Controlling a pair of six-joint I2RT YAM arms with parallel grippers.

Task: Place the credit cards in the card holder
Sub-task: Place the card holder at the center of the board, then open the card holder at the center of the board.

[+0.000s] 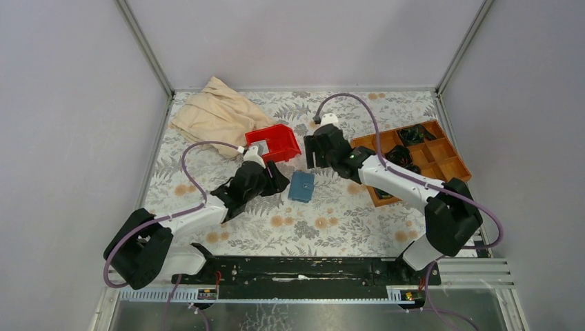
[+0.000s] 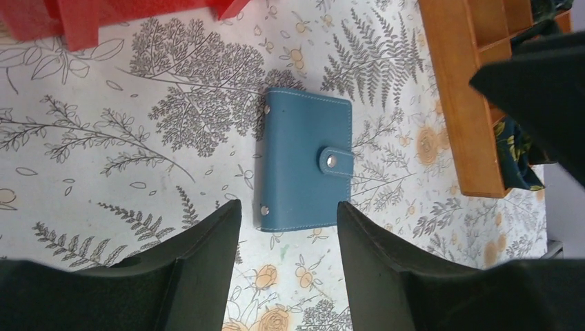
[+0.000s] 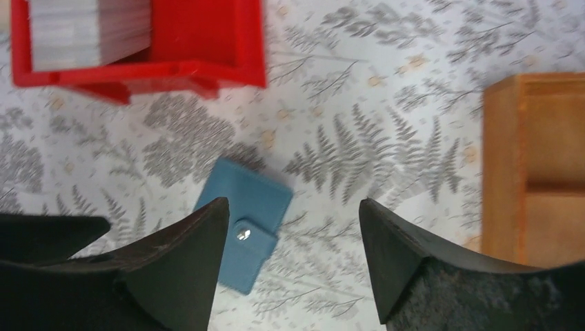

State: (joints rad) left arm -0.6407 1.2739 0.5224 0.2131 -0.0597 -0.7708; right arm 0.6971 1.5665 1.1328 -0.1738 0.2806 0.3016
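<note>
At far left one beige cloth (image 1: 217,114) lies crumpled on the bench (image 1: 331,227), out of the way. The left pincer (image 2: 288,207) hovers with its fingers apart and empty, lined up on the one card holder (image 2: 307,158), likely to pin or open it. Farther back, one red bin (image 1: 274,141) holds the credit cards (image 3: 90,31) in a single stack; how many there are cannot be counted. The card holder lies flat mid-bench, snapped shut, between the two arms where either can reach it. The right pincer (image 3: 293,203) hangs spread wide and empty, near the holder's far right. One wooden tray (image 1: 414,158) sits at right.
</note>
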